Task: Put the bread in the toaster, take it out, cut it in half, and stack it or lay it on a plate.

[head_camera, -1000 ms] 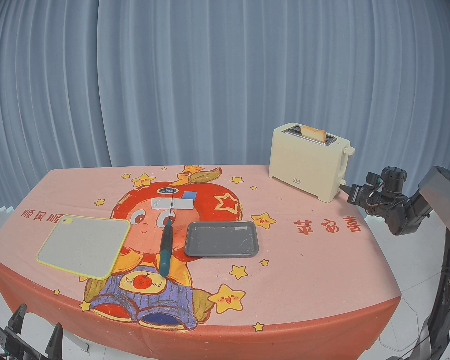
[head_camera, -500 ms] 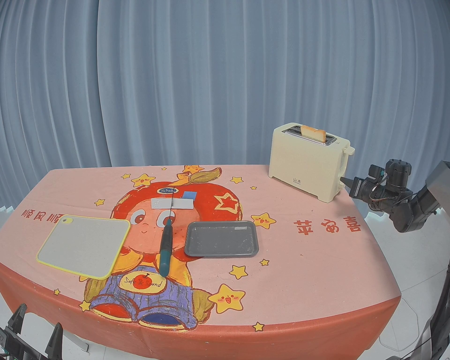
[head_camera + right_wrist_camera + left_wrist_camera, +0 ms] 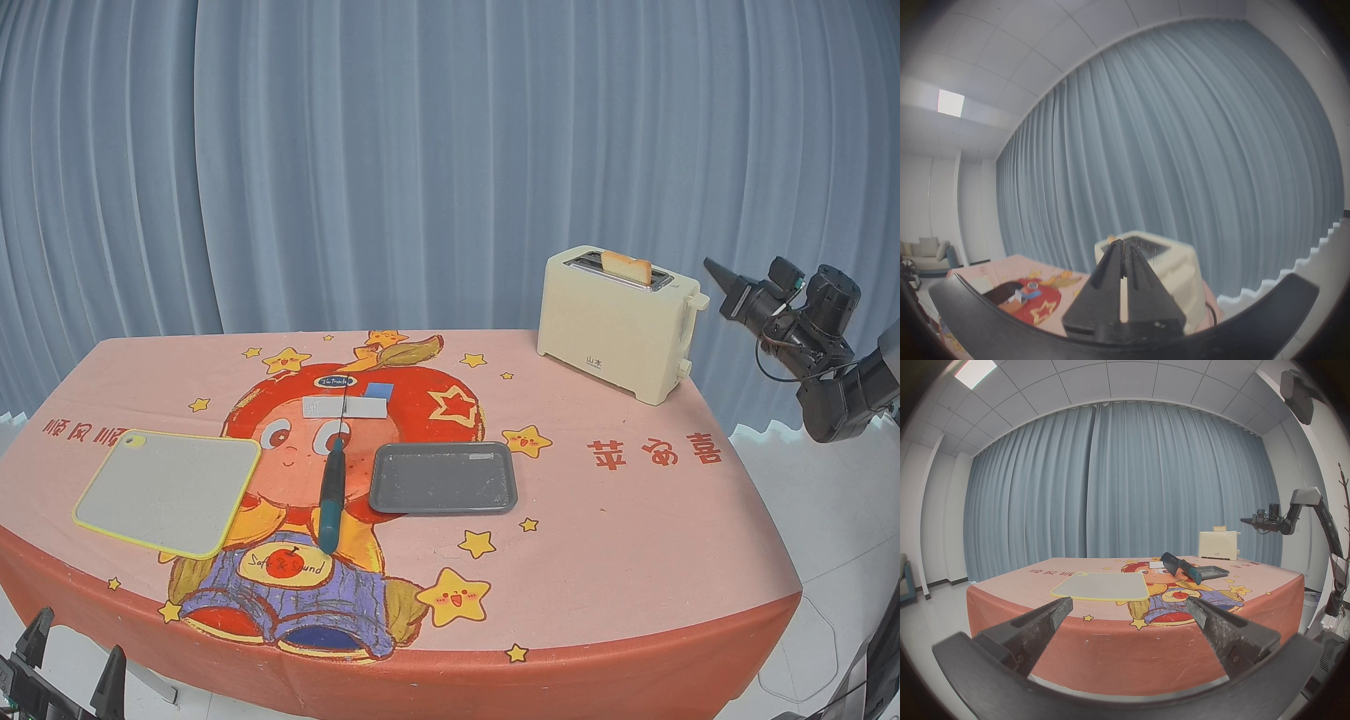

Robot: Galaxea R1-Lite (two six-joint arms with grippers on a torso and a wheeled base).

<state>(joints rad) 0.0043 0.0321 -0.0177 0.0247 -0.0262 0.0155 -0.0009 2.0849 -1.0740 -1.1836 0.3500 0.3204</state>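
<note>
Judging from the bread [image 3: 626, 267] standing in the toaster [image 3: 614, 333] slot with its top edge poking above the rim, we take the step in hand to be still the putting-in, with the lever yet to be pushed down; cutting and plating are not yet begun.

Our right claw [image 3: 714, 270] hangs in the air off the toaster's lever end, about level with the toaster's top and apart from it. Its two fingers are pressed together with nothing between them. The bread lies beyond the claw's tip, across the lever end of the toaster, with no contact between them.

We think the next move calls for keeping those fingers shut, bringing them to the lever at the toaster's end and pressing it down. Little of the slice shows above the rim, so the later grip will likely be shallow, and a tilted pull could jam the bread against the slot wall.

Our left claw [image 3: 1128, 606] waits above the level of the surface's [image 3: 609, 544] near edge, well apart from the toaster, spread wide and empty. Farther from the toaster, toward that claw, lie the plate [image 3: 443, 477], then the knife [image 3: 331, 487], then the board [image 3: 169, 489], all bare of bread.
</note>
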